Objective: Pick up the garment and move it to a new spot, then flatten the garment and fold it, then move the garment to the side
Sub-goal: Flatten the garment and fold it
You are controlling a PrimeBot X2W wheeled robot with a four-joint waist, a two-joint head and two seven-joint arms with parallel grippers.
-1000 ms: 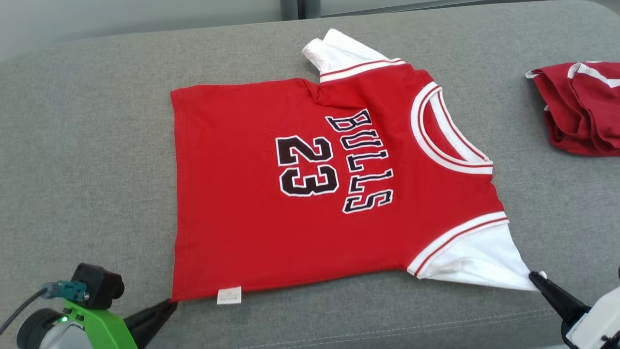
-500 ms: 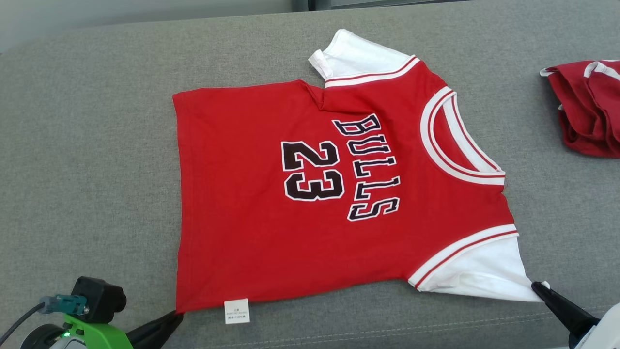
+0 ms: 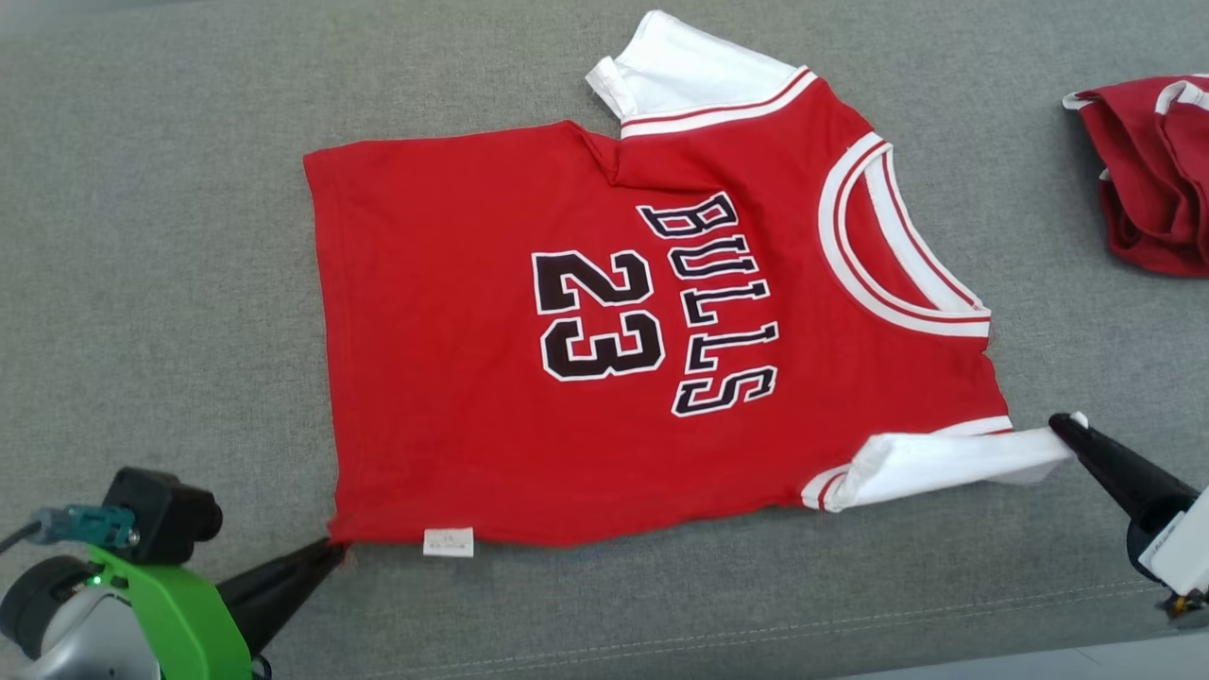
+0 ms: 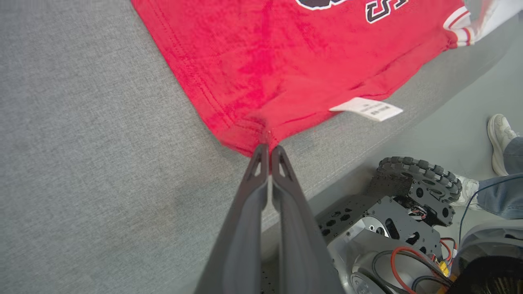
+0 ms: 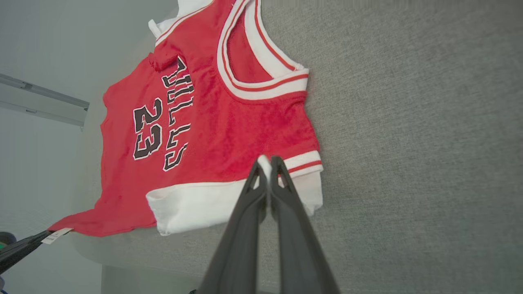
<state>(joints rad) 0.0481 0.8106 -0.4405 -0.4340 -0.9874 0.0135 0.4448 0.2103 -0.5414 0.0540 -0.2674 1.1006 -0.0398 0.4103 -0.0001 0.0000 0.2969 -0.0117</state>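
Red jersey (image 3: 472, 378) lies flat, its white sleeve (image 3: 945, 460) pinched by the right gripper.

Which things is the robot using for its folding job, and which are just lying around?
For the job: red Bulls jersey; left gripper, pinching its hem corner; right gripper, pinching its white sleeve.
Just lying about: crumpled dark red garment; person's shoe.

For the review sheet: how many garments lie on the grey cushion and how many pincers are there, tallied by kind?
Garments: 2, the red jersey and the dark red garment
Pincers: 2, the left pincer and the right pincer, each shut on the red jersey
Total: 4
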